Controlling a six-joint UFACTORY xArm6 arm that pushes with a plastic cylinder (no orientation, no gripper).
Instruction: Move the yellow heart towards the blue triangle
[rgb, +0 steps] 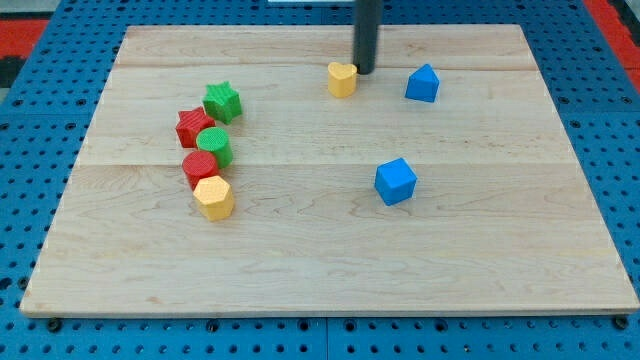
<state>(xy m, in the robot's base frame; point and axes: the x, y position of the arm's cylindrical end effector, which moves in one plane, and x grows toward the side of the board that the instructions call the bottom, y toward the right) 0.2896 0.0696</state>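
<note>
The yellow heart (342, 79) lies on the wooden board near the view's top centre. The blue triangle (422, 84) lies to its right, a short gap away. My tip (365, 71) stands just right of the heart, at its upper right edge, between the heart and the blue triangle, touching or nearly touching the heart.
A blue cube (395, 181) sits right of the board's centre. At the left is a cluster: green star (222, 102), red star (194, 127), green cylinder (214, 146), red cylinder (200, 168), yellow hexagon (214, 197). The board (320, 270) rests on a blue pegboard.
</note>
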